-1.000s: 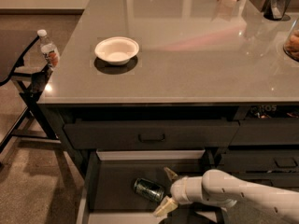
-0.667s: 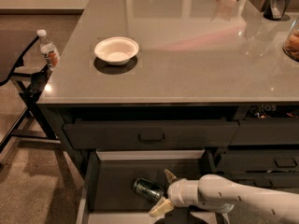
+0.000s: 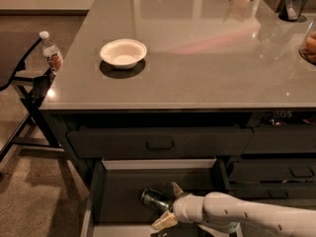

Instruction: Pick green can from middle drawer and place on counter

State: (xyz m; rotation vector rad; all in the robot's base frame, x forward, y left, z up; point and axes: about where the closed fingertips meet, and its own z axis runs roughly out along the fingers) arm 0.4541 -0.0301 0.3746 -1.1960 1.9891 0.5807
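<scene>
The green can (image 3: 154, 200) lies on its side on the dark bottom of the open middle drawer (image 3: 121, 194), near the middle. My gripper (image 3: 169, 206) reaches in from the right on a white arm, its two pale fingers (image 3: 164, 222) open and spread on either side of the can's right end. The can rests on the drawer bottom, not lifted. The grey counter (image 3: 207, 48) stretches above the cabinets.
A white bowl (image 3: 123, 52) sits on the counter's left part. Containers stand at the far right back (image 3: 295, 4). A clear water bottle (image 3: 51, 53) stands on a dark stand left of the counter. A shut drawer with a bar handle (image 3: 160, 145) is above the open one.
My gripper has moved slightly left, closer around the can's end. The can has not moved.
</scene>
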